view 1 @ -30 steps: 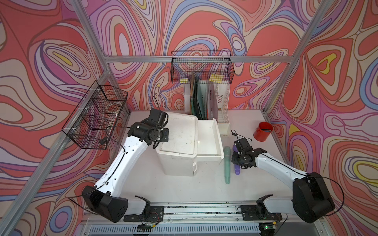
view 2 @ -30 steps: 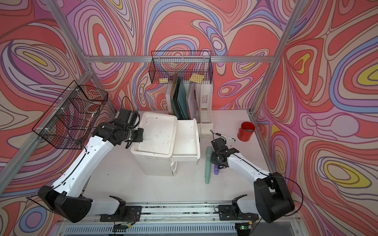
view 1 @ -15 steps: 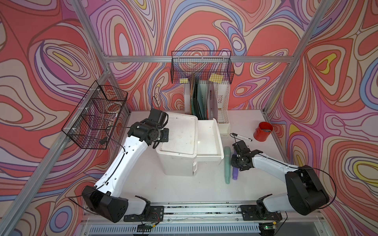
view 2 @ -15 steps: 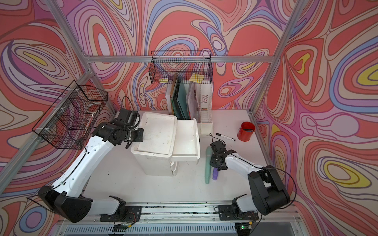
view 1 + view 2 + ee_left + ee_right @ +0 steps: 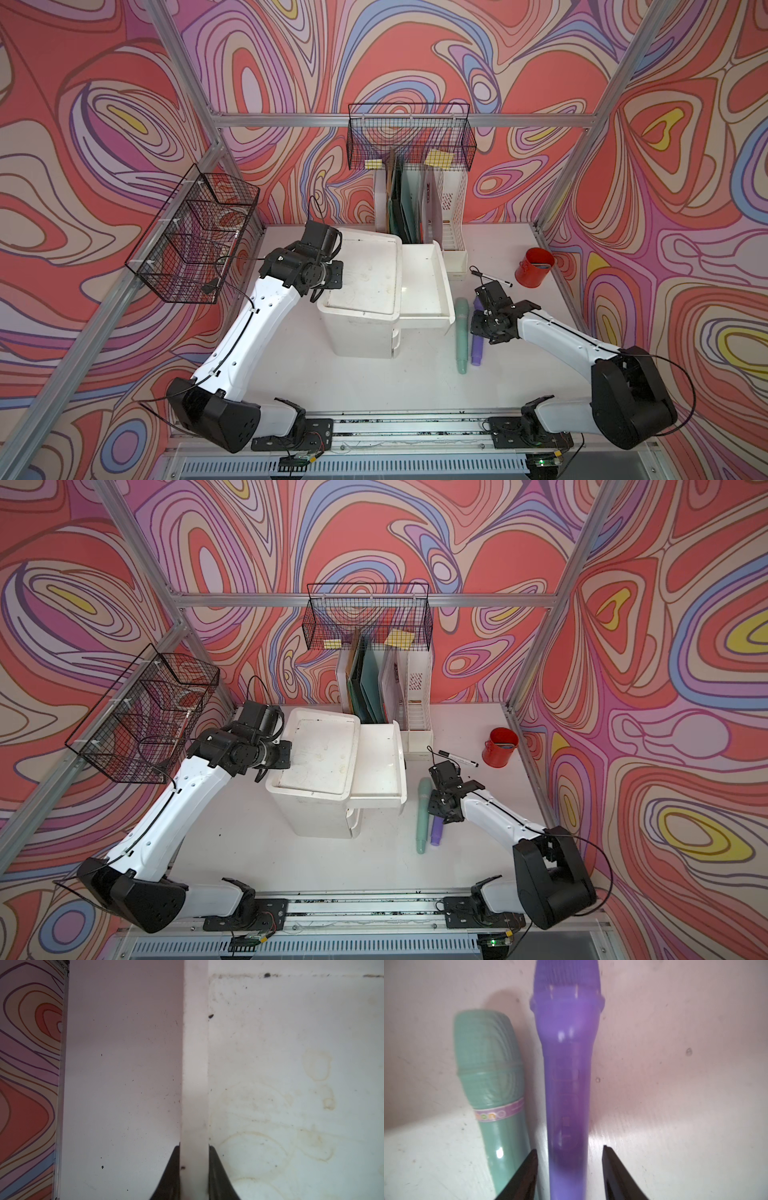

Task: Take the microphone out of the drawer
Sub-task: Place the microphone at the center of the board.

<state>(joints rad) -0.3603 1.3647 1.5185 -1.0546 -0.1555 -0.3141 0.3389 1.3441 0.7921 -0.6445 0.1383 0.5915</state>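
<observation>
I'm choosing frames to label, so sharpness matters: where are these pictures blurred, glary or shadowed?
Right wrist view: purple microphone and green microphone both soft, with a small glare spot on the green handle. Left wrist view: drawer unit stains fairly sharp, left gripper blurred at the frame edge. In both top views: crisp, evenly lit.

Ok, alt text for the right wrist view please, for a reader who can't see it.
A purple microphone lies lengthwise on the white table between the open jaws of the right gripper, with a gap on each side. A green microphone with a lilac band lies close beside it, roughly parallel.
</observation>
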